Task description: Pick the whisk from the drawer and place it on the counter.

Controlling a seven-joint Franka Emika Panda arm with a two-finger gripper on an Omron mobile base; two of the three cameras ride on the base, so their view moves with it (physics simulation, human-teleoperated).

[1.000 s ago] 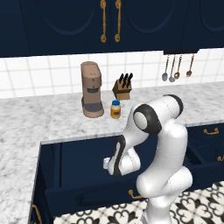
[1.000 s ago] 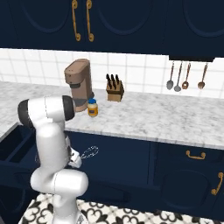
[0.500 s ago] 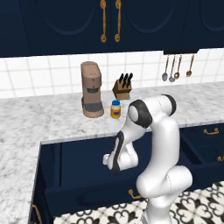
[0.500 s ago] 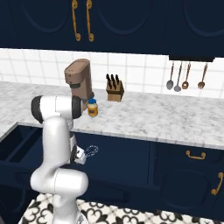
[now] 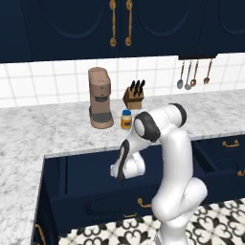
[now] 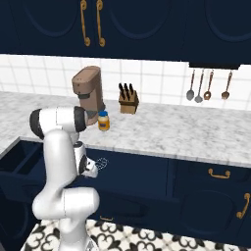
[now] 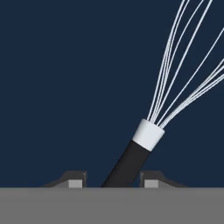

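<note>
My gripper (image 7: 113, 179) is open around the black handle of the whisk (image 7: 146, 135), whose silver wires fan up and to the right against dark navy. In the right base view the whisk (image 6: 101, 163) sticks out beyond the gripper (image 6: 93, 169) just below the counter (image 6: 171, 132) edge, in the pulled-out drawer (image 6: 19, 164). From the left, the gripper (image 5: 119, 173) hangs over the wide open drawer (image 5: 81, 191), below the marble counter (image 5: 52, 131); the hand hides the whisk there.
On the counter behind the arm stand a brown coffee machine (image 5: 99, 104), a small jar with a blue lid (image 5: 126, 119) and a knife block (image 5: 133, 94). Copper spoons (image 5: 193, 75) hang on the tiled wall. Navy cabinets with brass handles (image 6: 219, 173) lie to the right.
The arm's shoulder and elbow have swung left and the hand has risen a little, with the whisk still in the drawer. The gripper is open.
</note>
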